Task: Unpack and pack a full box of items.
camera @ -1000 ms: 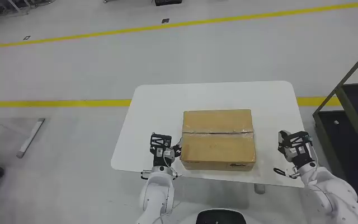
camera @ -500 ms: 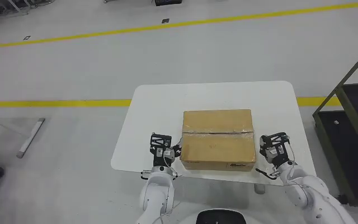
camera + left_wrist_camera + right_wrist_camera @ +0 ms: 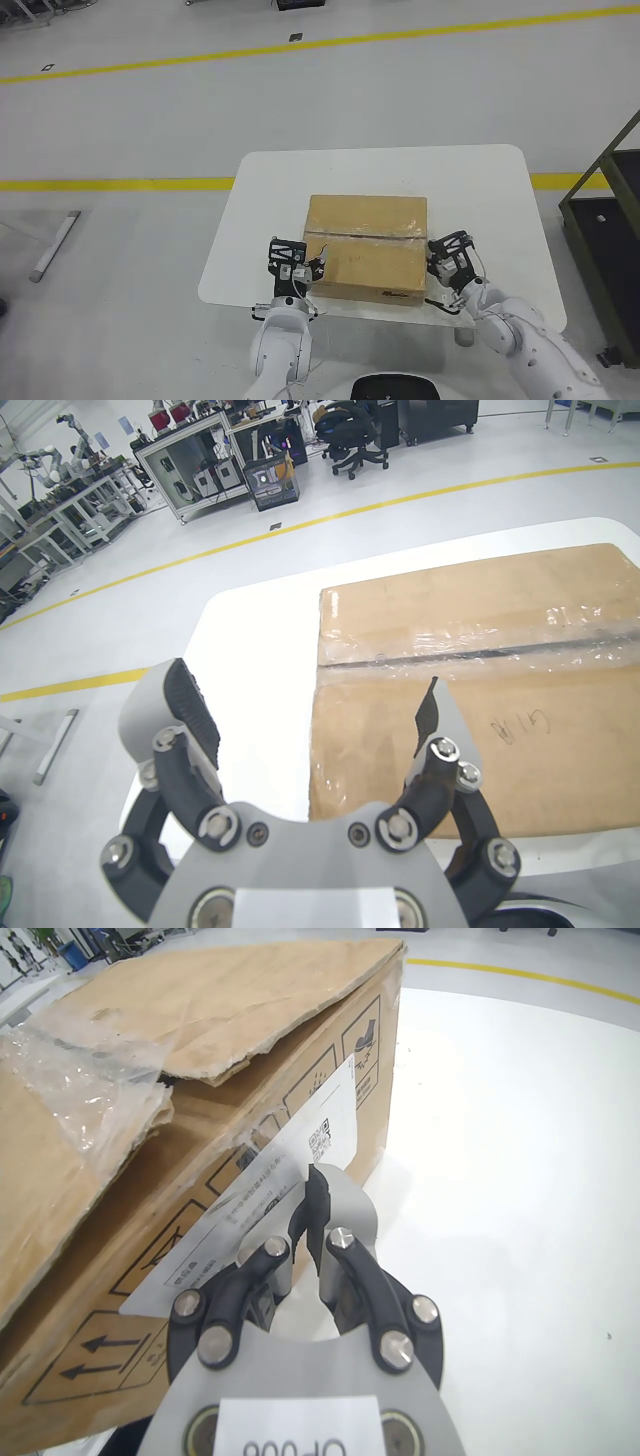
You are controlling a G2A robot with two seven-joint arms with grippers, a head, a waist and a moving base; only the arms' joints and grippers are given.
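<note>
Left gripper (image 3: 296, 257) (image 3: 310, 712) stands wide open with nothing between its fingers (image 3: 192, 710). One black-padded finger hangs over bare table and the other over the top of the cardboard box (image 3: 365, 245) (image 3: 475, 680), so the jaws straddle the box's edge. Seen from above, this gripper sits at the box's 8 o'clock corner.

Right gripper (image 3: 440, 258) (image 3: 311, 1198) is closed, pads pressed together and holding nothing. Its tips are right up against the box's side wall, on a white printed label (image 3: 280, 1163) stuck there. From above it lies at the box's 4 o'clock, beside the short end.

Between the two grippers the box lies flat on the white table (image 3: 260, 200), near the middle and shifted toward the 6 o'clock edge, with its long sides running 9 to 3 o'clock. Its top flaps are down. Clear tape (image 3: 450, 645) covers the seam where they meet, which also runs 9 to 3. At the right gripper's end the tape is crumpled and partly loose. The flap edge there is ragged and a little lifted — a dark gap shows beneath it.

Beyond the table, a yellow floor line (image 3: 120, 184) passes from 9 to 3 o'clock, and a dark metal rack (image 3: 600, 195) stands off the table's 3 o'clock side.
</note>
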